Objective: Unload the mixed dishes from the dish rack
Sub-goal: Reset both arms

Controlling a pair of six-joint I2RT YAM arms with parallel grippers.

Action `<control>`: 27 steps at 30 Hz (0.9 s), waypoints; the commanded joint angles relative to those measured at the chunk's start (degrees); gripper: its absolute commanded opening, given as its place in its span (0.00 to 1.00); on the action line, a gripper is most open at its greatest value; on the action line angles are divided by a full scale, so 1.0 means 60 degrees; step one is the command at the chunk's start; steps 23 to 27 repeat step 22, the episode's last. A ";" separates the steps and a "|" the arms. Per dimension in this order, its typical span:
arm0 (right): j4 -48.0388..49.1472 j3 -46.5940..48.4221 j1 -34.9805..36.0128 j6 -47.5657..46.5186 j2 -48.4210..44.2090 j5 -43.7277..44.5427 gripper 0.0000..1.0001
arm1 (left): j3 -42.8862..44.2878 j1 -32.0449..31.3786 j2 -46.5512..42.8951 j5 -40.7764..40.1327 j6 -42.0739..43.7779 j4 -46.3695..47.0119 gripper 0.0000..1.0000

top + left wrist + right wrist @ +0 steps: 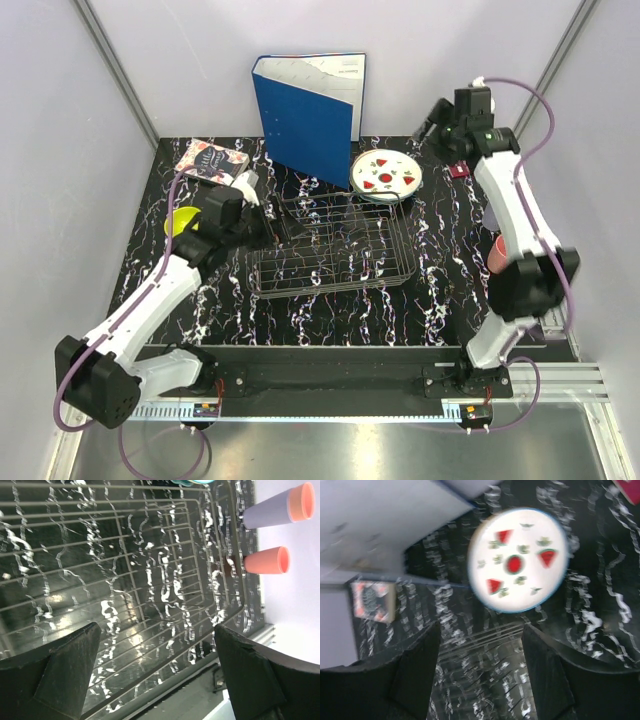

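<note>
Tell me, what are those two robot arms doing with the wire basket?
They are emptying dishes out of the dish rack, which looks empty now. Both grippers are open and hold nothing: the left gripper hovers over the rack, the right gripper beside the white plate with red marks, which lies just beyond the rack's far edge. A pink cup sits outside it too.

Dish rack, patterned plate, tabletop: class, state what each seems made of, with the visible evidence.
Dish rack: thin metal wire, silvery grey, judging by its see-through grid and glints. Plate: probably matte plastic, perhaps melamine; flat white face, printed red watermelon slices, bluish rim; ceramic not excluded. Tabletop: glossy black with white veining, likely laminate; it mirrors light.
</note>
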 commanded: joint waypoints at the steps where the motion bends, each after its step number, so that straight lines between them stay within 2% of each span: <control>1: 0.0675 -0.1315 0.2099 -0.1002 -0.2662 0.1455 0.74 | 0.0873 -0.0039 0.0081 -0.0625 0.0994 -0.0775 0.99; 3: 0.1202 -0.2182 0.3049 -0.1061 -0.3457 0.1907 0.73 | 0.0815 -0.0054 -0.0051 -0.0816 0.1141 -0.0849 0.99; 4: 0.1363 -0.3071 0.3389 -0.1047 -0.4156 0.2026 0.73 | 0.0800 -0.0083 -0.0109 -0.1035 0.1316 -0.0980 0.99; 6: 0.1540 -0.3882 0.3844 -0.0988 -0.4819 0.2507 0.74 | 0.0945 -0.0199 -0.0198 -0.1445 0.1565 -0.1258 0.99; 8: 0.1555 -0.4995 0.4547 -0.1017 -0.5684 0.2904 0.74 | 0.1136 -0.0652 -0.0198 -0.2323 0.1961 -0.1843 0.99; 9: 0.1570 -0.5709 0.4810 -0.1061 -0.6253 0.3254 0.74 | 0.1340 -0.1133 -0.0183 -0.3297 0.2194 -0.2251 0.99; 13: 0.1307 -0.6828 0.5763 -0.1076 -0.7413 0.4033 0.74 | 0.1664 -0.2410 -0.0139 -0.4990 0.2402 -0.2797 0.99; 20: 0.1013 -0.7328 0.6452 -0.1325 -0.7811 0.4444 0.74 | 0.1767 -0.2734 0.0182 -0.4904 0.1524 -0.2797 0.99; 27: 0.1086 -0.7313 0.6483 -0.1398 -0.7679 0.4386 0.74 | 0.1781 -0.2778 0.0213 -0.4846 0.1333 -0.2783 0.99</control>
